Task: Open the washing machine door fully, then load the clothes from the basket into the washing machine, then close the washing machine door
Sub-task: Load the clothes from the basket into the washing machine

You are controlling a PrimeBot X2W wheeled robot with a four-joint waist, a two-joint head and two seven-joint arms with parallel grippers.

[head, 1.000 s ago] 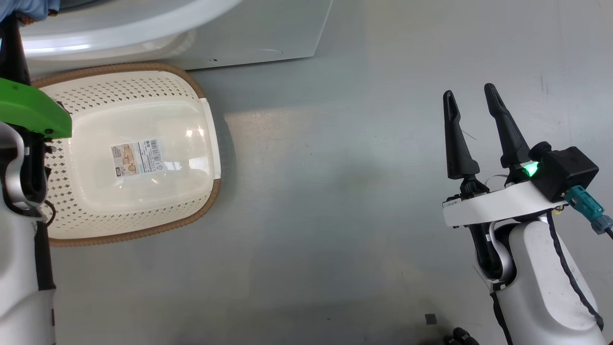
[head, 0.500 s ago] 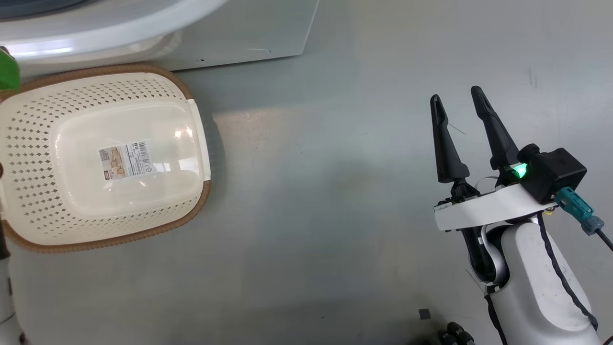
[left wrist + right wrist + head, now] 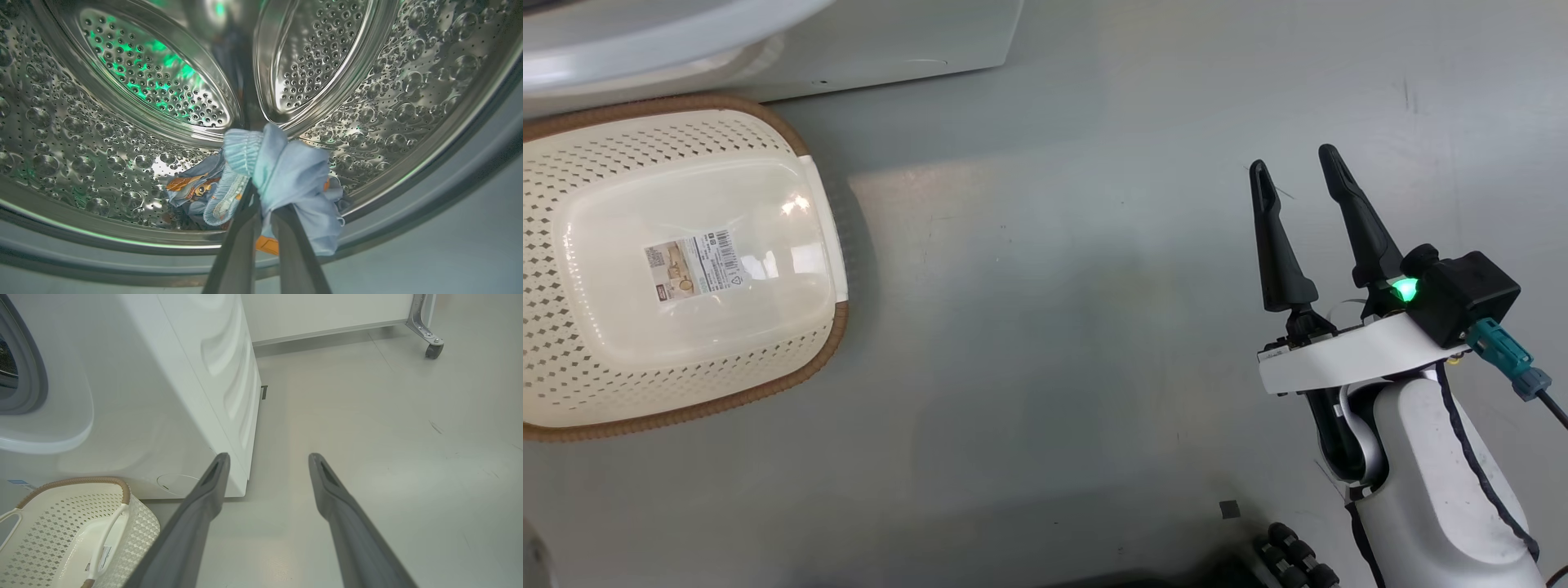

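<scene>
Left gripper [image 3: 264, 202] clenched on light-blue garment [image 3: 292, 171] at steel drum [image 3: 102, 134] mouth. Risk: early release leaves tail, toward 5 o'clock, across grey gasket [image 3: 470, 163]; pinched at closing. Right gripper [image 3: 1297, 163] splayed, empty.

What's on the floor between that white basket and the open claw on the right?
Nothing. In the head view the stretch between the basket and the right gripper is bare grey floor, with a pale glare patch.

Looks like a bare test lab set up for laundry: a white washing machine [image 3: 171, 400] on smooth grey floor [image 3: 388, 449], with a castor-wheeled white panel [image 3: 327, 312] at one o'clock.
</scene>
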